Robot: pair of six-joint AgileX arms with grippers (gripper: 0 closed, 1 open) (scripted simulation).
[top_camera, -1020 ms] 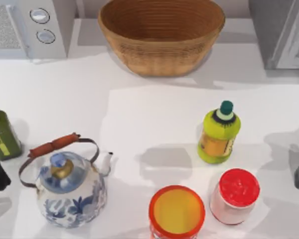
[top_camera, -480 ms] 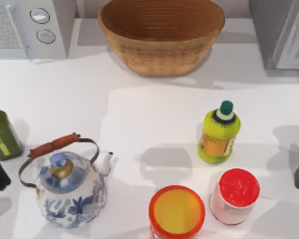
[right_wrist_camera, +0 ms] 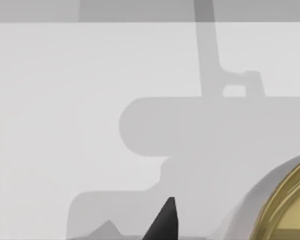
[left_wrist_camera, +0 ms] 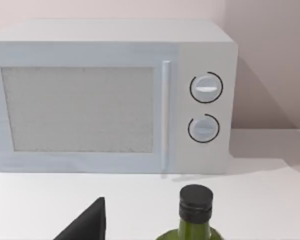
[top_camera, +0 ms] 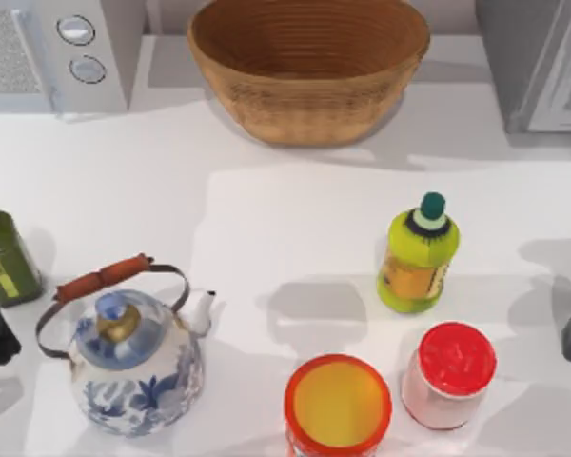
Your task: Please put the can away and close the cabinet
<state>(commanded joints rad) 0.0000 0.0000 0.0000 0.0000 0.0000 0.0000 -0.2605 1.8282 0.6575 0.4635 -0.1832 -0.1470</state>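
A wicker basket (top_camera: 308, 67) sits by the microwave (top_camera: 57, 52); nearer, a kettle (top_camera: 133, 357), yellow bottle (top_camera: 418, 255), olive bottle (top_camera: 8, 257)

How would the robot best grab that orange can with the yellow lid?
Probably by its round side wall, fingers closing across it just below the lid. The can stands upright at the table's front edge, and the red-lidded jar crowds its right, so coming from the open left looks easier.
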